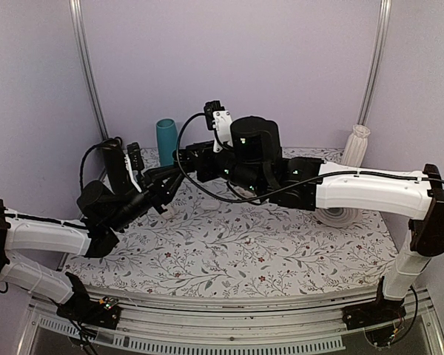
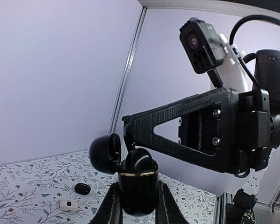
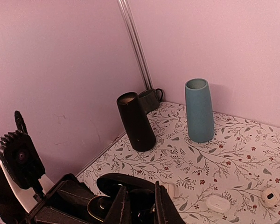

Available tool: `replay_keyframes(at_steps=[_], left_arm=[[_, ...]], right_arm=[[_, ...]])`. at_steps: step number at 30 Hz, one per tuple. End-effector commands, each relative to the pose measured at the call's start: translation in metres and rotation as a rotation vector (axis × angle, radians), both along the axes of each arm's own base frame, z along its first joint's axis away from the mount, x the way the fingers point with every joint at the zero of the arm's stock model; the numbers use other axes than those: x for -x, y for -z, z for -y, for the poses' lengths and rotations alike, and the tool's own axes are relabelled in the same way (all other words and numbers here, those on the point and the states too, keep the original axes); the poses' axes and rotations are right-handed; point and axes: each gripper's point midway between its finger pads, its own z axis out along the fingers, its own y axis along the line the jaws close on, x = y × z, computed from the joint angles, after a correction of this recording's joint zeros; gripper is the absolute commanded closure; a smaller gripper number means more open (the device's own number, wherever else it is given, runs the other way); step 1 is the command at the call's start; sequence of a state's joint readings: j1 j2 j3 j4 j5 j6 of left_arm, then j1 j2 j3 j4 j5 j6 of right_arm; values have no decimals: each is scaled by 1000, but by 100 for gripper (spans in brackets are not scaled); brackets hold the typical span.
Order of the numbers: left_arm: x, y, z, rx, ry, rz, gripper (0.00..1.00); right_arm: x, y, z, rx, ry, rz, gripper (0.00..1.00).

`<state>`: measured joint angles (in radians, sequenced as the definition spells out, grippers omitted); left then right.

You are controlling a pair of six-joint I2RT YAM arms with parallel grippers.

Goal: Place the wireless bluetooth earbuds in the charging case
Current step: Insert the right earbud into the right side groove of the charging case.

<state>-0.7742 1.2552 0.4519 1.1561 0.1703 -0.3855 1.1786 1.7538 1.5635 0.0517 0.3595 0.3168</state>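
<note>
Charging case, lid open, held off table in left hand; right hand @ rim, grip unclear.

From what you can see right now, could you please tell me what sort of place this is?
Most likely a small robot test booth: plain lilac walls with metal rails, a floral-covered table, and a left arm and right arm bolted at its near edge.

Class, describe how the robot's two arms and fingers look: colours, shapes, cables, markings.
The left arm and right arm share white tubular shells with black joints and black wrists. A thin black cable runs along the right arm, and small green lights glow near its wrist. The fingers are black, tapered wedges. No readable markings show.
</note>
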Motion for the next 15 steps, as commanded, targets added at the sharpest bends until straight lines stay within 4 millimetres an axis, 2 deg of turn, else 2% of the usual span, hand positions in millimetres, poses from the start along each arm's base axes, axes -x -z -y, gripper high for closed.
replay_keyframes(at_steps=[1, 15], left_arm=[[2, -32, -5, 75, -26, 81, 100], [1, -31, -4, 67, -25, 78, 100]], right_arm=[[16, 22, -14, 63, -66, -41, 85], [16, 22, -13, 62, -66, -41, 84]])
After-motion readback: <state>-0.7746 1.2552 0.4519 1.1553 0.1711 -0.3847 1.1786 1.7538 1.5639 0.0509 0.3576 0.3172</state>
